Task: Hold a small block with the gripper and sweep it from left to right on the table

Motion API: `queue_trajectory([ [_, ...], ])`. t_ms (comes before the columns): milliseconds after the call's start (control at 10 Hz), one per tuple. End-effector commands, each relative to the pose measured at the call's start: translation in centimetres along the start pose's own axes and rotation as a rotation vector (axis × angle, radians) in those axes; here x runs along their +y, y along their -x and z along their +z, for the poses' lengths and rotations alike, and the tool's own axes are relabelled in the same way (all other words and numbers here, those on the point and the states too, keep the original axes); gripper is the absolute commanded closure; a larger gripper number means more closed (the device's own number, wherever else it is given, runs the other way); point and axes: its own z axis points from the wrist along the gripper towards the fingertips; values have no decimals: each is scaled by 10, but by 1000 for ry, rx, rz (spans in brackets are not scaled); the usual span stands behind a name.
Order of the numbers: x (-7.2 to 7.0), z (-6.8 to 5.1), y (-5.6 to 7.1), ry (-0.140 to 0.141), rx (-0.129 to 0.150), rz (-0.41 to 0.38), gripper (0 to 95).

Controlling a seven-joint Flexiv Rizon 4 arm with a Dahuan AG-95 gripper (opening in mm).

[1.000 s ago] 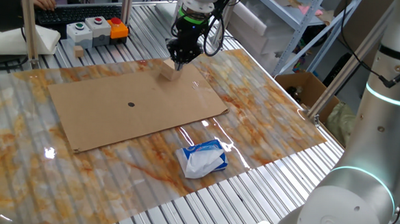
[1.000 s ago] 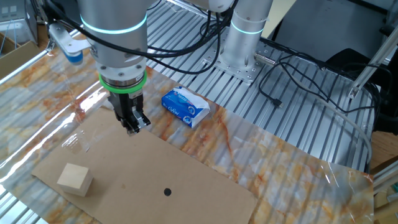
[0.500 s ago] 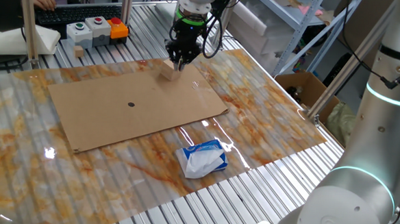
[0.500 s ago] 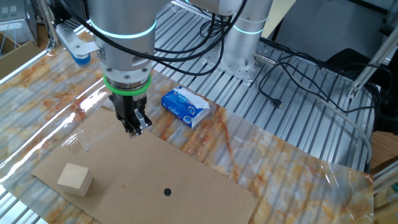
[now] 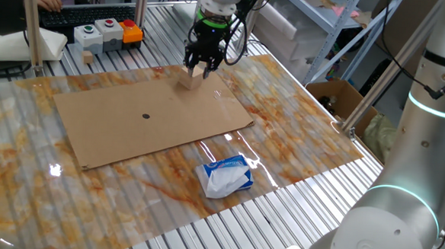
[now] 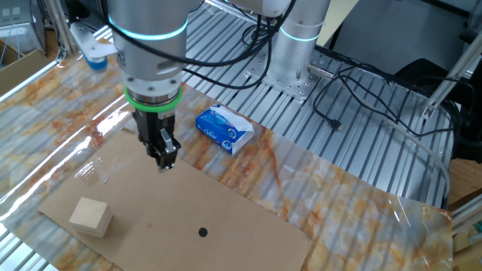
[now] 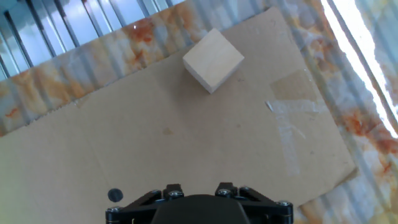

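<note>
The small block [image 6: 90, 217] is a pale tan wooden cube that rests on the brown cardboard sheet near its corner. In the hand view the small block [image 7: 213, 60] lies ahead of the hand, apart from it. It also shows just beyond the fingers as a block [image 5: 187, 80]. My gripper [image 6: 164, 161] hangs over the cardboard, well away from the block, empty. In one fixed view the gripper [image 5: 197, 68] shows two spread fingers. The hand view shows them and the black gripper body [image 7: 199, 208]. The marbled table [image 5: 299, 113] lies beneath.
The cardboard sheet [image 5: 150, 117] with a dark dot [image 5: 146, 117] covers the middle. A white-and-blue soft packet [image 5: 223, 176] lies near the front edge; it also shows beside the arm as a packet [image 6: 224, 129]. A button box [image 5: 105, 33] stands at the back.
The gripper has opened its fingers partway above the cardboard. The block and packet have not moved.
</note>
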Motion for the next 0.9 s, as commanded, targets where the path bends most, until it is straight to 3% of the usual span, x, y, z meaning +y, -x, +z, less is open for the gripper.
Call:
queue_trajectory([
  [100, -2, 5, 16, -7, 9, -37, 190],
  [300, -4, 8, 27, -8, 9, -49, 190],
  [400, -5, 10, 38, -8, 9, -58, 190],
  [700, 0, 9, 63, -11, 17, -59, 190],
  [800, 1, 9, 66, -11, 18, -56, 190],
  [900, 4, 7, 75, -10, 17, -72, 380],
])
